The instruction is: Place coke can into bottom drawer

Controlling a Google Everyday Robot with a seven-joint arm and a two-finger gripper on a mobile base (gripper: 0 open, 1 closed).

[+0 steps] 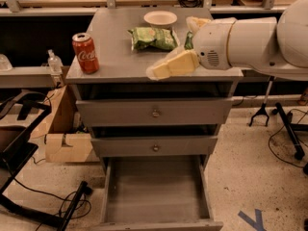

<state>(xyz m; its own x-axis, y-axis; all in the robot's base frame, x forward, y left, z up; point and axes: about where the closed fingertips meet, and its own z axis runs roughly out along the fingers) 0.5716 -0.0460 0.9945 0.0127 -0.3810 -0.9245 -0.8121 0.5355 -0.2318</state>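
Note:
The red coke can (86, 53) stands upright on the front left corner of the grey cabinet top (115, 57). The bottom drawer (156, 191) is pulled out and open, with nothing in it. My gripper (161, 70) reaches in from the right, its pale yellow fingers high over the front middle of the cabinet top, well to the right of the coke can and apart from it. The white arm behind it covers most of the green can.
A green chip bag (153, 37) and a white bowl (160, 18) lie at the back of the cabinet top. The two upper drawers (155, 112) with knobs are closed. A cardboard box (62, 134) and cables sit on the floor at the left.

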